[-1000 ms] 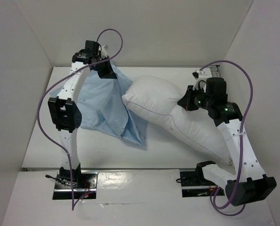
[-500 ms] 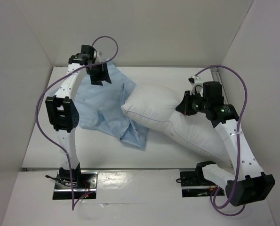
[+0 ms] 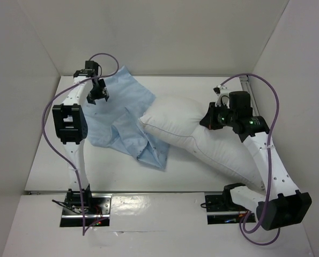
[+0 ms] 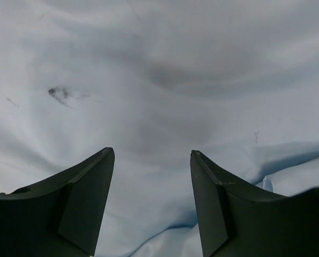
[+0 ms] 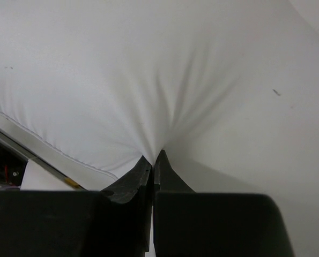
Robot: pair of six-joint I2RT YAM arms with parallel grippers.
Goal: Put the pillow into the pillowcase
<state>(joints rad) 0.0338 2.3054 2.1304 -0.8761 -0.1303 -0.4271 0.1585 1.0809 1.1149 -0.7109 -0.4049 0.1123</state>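
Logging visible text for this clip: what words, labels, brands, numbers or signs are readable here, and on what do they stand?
None: no text can be read in any view.
The pillowcase bears only small dark specks, not letters.
The pillow is plain white, with no tag or print showing.
The arm base plates: anything printed there is too small to tell.

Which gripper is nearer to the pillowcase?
Left. The left gripper is open over the far left part of the pillowcase; the right gripper pinches the pillow, off to the pillowcase's right.
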